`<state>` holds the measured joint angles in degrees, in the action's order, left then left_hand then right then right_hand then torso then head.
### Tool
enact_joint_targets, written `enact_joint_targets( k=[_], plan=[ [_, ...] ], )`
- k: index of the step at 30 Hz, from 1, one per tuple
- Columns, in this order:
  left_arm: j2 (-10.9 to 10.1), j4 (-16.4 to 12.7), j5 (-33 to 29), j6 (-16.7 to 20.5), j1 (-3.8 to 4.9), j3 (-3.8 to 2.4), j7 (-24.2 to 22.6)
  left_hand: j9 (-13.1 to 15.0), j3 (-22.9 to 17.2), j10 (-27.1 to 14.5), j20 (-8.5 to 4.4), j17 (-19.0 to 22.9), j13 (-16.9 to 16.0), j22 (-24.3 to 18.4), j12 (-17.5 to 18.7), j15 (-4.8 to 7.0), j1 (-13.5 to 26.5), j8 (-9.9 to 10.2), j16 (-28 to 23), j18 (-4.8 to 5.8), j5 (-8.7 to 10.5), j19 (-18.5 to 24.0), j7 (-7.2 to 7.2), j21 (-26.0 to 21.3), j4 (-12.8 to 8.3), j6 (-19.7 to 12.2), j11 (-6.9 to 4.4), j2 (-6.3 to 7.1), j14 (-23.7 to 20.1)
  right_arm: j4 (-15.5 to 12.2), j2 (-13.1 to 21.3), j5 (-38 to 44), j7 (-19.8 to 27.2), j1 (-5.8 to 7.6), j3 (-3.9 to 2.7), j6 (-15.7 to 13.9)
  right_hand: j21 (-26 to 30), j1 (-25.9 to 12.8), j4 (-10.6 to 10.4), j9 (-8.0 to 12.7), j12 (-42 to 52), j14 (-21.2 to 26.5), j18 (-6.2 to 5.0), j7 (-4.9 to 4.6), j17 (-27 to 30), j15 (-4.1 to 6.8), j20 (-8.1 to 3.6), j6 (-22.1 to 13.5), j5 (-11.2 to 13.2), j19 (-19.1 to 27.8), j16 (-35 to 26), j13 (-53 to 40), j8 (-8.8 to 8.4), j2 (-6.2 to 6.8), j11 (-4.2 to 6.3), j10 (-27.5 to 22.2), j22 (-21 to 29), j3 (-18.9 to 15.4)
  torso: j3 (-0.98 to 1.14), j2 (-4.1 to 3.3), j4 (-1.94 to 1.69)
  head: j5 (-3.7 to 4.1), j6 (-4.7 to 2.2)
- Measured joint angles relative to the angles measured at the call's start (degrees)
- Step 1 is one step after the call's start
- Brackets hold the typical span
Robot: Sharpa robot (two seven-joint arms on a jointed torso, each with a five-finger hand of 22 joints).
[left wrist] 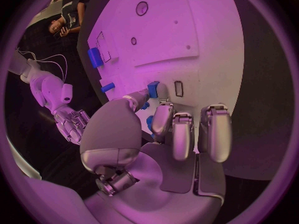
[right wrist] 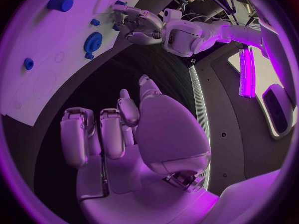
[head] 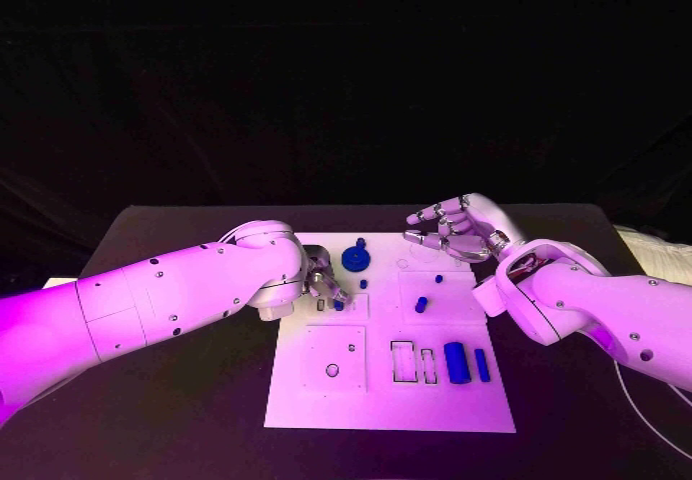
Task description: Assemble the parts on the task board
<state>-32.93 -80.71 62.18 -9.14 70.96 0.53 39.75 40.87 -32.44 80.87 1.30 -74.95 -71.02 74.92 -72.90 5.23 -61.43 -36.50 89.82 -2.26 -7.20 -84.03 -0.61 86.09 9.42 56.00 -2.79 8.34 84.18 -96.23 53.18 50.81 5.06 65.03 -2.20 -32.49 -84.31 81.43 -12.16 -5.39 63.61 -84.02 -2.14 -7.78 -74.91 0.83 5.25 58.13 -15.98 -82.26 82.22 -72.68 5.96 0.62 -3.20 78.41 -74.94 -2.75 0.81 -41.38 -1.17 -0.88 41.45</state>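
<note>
We saw the white task board [head: 389, 395] lying flat in the middle of the black table [head: 173, 400], with small blue parts scattered on it. A blue gear [head: 356, 262] sat near the far edge of the board, between the two hands. A short blue peg [head: 421, 304] stood just in front of the right hand's fingertips, well apart from them. A long blue cylinder [head: 456, 362] and a thin blue bar [head: 482, 365] lay side by side at the near right of the board, next to two narrow slots [head: 415, 362].

The left hand [head: 317, 282] hung over the board's left edge, fingers pointing down at the board. In the left wrist view its fingers [left wrist: 181, 134] were half curled and close together, and a small blue block [left wrist: 153, 88] sat right at the thumb tip; we could not tell if it was pinched or just lying beside the tip.

The right hand [head: 454, 228] hovered past the far right corner of the board, palm turned down and inward, fingers loosely curled and apart, holding nothing. In the right wrist view its fingers [right wrist: 93, 134] were over bare table, beside the board edge.
</note>
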Motion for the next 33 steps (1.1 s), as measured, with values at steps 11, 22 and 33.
enact_joint_targets(
  k=[11,22,33],
  plan=[
    [0.1,0.5,0.5,-0.4,-0.03,0.01,0.0,0.8,6.1,0.7,0.00,0.0,-0.9,0.0,-1.0,0.21,4.0,-0.1,0.0,0.00,0.22,0.0,-0.01,0.5,3.2,1.1,-0.29,0.64,-0.2,0.0,0.0,0.0,0.0,0.00,0.00,0.0,0.2,0.0,0.2,0.0,0.0,0.0,0.00,0.00,0.0,0.00,0.00,0.0,0.0,0.0,0.0,0.1,0.00,0.00,0.00,0.0,0.0,-0.2,-0.07,-0.01,-0.03,0.05,0.08],
    [-0.4,0.1,0.6,0.0,-0.13,-0.02,-0.2,1.3,15.6,1.2,-0.41,0.0,-1.3,0.0,-1.2,0.20,5.7,-0.1,0.0,0.00,0.22,0.0,0.13,0.7,6.7,1.3,-0.31,-0.20,-0.2,0.1,0.0,0.0,0.0,0.00,0.00,0.3,0.2,0.0,0.0,0.0,-0.1,0.0,0.00,0.00,0.0,0.00,0.00,0.0,0.0,0.0,-0.2,0.1,0.00,0.00,0.00,0.0,0.0,-0.3,-0.10,-0.01,-0.03,0.06,-0.07],
    [-2.5,-2.1,0.5,0.3,-0.52,-1.42,0.0,1.7,22.5,1.2,-0.41,0.0,-1.4,0.0,-1.2,0.41,7.1,0.2,0.0,0.01,0.43,0.0,0.12,0.7,7.3,1.3,-0.31,-1.64,0.0,0.3,0.0,0.0,-0.1,-0.05,0.03,0.5,0.2,0.0,0.0,0.0,-0.1,0.0,0.00,0.00,0.0,0.00,0.00,0.0,0.0,0.0,-0.2,0.2,0.00,0.00,0.00,0.0,0.0,-0.3,-0.14,-0.01,-0.03,0.16,-0.26]
  ],
)
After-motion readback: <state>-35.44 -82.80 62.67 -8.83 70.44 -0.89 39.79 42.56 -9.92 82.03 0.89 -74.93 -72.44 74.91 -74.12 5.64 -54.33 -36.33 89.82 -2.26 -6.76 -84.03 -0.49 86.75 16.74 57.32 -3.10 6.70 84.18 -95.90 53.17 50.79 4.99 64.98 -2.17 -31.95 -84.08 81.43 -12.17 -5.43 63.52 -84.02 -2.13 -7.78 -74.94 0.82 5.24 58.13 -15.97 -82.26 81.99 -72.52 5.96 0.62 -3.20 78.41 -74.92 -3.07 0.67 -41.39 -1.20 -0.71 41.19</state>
